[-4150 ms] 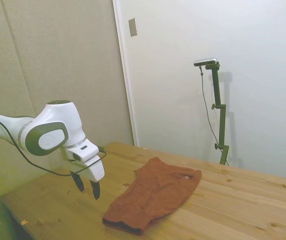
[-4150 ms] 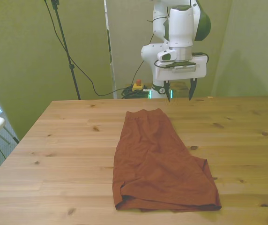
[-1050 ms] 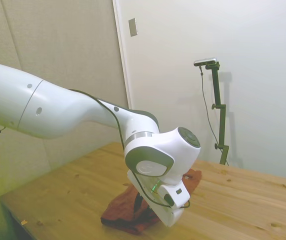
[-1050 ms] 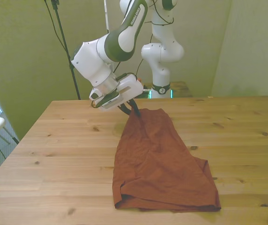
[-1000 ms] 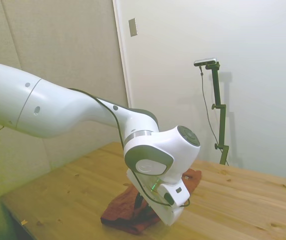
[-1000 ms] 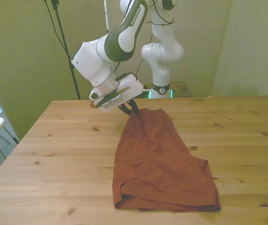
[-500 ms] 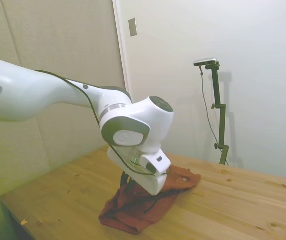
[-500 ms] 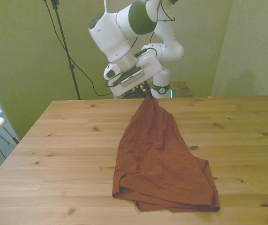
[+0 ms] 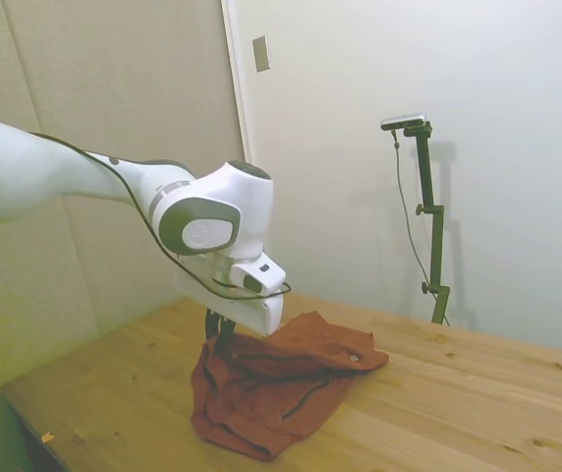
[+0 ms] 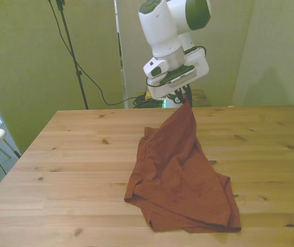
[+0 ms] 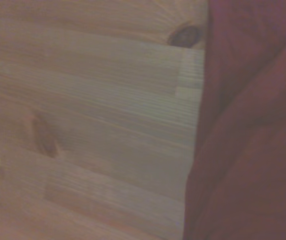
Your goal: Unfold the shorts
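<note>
Gripper (image 10: 185, 99): clamped on one corner of shorts (image 10: 180, 175), raised. Shorts: draped below the gripper onto table (image 10: 75, 154), bunched. Task: top layer lifted; spreading flat remains.

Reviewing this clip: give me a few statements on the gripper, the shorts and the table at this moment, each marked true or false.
1. The gripper holds an edge of the shorts above the table. True.
2. The shorts lie flat and fully spread. False: one end is pulled up into a peak and the rest is bunched on the wood.
3. The shorts hang wholly clear of the table. False: most of the cloth rests on it.
4. In the wrist view, the shorts sit beside bare wood. True.
</note>
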`<state>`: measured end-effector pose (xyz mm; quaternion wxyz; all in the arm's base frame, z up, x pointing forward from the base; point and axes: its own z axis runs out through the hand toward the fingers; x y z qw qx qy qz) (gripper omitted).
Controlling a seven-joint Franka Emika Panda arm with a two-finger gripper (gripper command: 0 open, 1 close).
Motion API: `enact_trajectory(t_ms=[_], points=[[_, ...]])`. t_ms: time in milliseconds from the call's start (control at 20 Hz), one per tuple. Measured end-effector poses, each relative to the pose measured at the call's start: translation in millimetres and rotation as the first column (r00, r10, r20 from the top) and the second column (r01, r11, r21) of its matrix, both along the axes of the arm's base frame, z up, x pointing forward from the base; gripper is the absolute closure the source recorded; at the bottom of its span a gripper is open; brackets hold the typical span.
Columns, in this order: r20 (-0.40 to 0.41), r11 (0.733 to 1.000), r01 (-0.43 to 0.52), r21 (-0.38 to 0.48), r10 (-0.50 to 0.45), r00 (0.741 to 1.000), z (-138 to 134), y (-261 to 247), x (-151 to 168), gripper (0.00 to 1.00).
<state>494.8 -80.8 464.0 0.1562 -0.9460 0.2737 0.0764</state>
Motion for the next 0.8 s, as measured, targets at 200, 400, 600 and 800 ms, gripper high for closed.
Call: enact_trajectory(t_ms=[200,400,600,800], points=[[0.019,0.996,-0.074,-0.042,0.075,0.997,-5,39,7,0.00],[0.007,0.991,-0.120,-0.056,0.121,0.993,-13,85,18,0.00],[-0.003,0.986,-0.153,-0.064,0.153,0.988,-21,121,27,0.00],[-0.005,0.986,-0.151,-0.067,0.151,0.989,-21,121,30,0.00]])
